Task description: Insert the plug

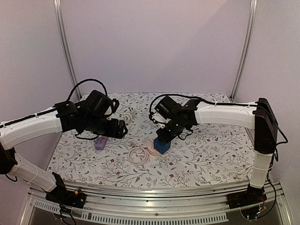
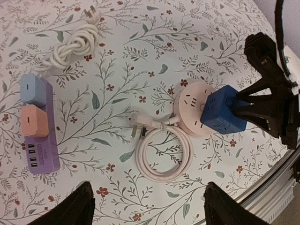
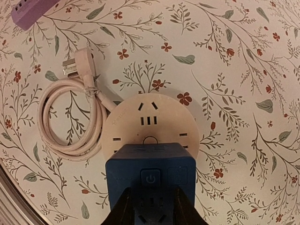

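A blue cube adapter (image 1: 161,146) (image 2: 220,110) (image 3: 150,161) sits tilted on the near part of a round pink socket strip (image 2: 190,105) (image 3: 145,117). I cannot tell whether its prongs are in. My right gripper (image 1: 165,136) (image 3: 153,190) is just above the cube. Its jaws stand partly apart, narrower than the cube, with the tips against the cube's socket face and nothing between them. The strip's pink cable coil (image 2: 164,154) (image 3: 70,117) ends in a loose plug (image 2: 140,129) (image 3: 77,68). My left gripper (image 1: 123,127) (image 2: 147,206) hovers wide open and empty above the coil.
A purple power strip (image 1: 100,143) (image 2: 40,150) lies at the left with a blue and a pink adapter plugged in. A bundled white cable (image 2: 72,47) with its plug (image 2: 91,13) lies behind it. The table's front edge is some way from the cube.
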Controlling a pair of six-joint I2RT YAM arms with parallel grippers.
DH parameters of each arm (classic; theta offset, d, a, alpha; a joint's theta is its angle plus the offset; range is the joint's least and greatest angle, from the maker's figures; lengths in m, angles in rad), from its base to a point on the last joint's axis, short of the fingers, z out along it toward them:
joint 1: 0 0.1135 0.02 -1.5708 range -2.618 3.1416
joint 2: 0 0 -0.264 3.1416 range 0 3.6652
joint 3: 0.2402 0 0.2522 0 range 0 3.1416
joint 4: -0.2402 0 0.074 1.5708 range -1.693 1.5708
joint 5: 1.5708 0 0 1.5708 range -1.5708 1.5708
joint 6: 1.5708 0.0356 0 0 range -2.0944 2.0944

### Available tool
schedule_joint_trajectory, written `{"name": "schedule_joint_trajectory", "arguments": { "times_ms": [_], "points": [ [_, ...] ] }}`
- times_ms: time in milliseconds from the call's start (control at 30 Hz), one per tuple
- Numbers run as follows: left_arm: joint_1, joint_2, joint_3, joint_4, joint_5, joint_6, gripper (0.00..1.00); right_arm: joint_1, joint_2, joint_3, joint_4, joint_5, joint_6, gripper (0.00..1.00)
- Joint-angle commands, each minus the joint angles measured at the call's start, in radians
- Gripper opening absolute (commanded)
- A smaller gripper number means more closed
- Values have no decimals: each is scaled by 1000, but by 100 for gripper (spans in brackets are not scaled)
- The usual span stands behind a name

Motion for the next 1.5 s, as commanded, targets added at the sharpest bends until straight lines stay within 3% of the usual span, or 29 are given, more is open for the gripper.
{"name": "schedule_joint_trajectory", "arguments": {
  "times_ms": [0,467,733,1200,1233,1367,1467],
  "points": [
    [6,1,39,-7,6,28,81,35,122,3,-240,-66,36,28],
    [10,-79,37,-53,-15,27,81,35,129,372,-341,-24,44,35],
    [10,-107,41,-65,-23,14,81,34,95,500,-358,-13,71,41],
    [9,-196,83,-127,-131,10,84,-9,-52,443,-258,5,130,55],
    [9,-205,90,-141,-157,10,86,-21,-83,414,-242,2,135,58],
    [9,-264,95,-171,-237,21,98,-81,-199,275,-160,-8,172,98],
    [10,-302,95,-196,-288,24,100,-132,-290,175,-114,-25,188,99]
  ]
}}
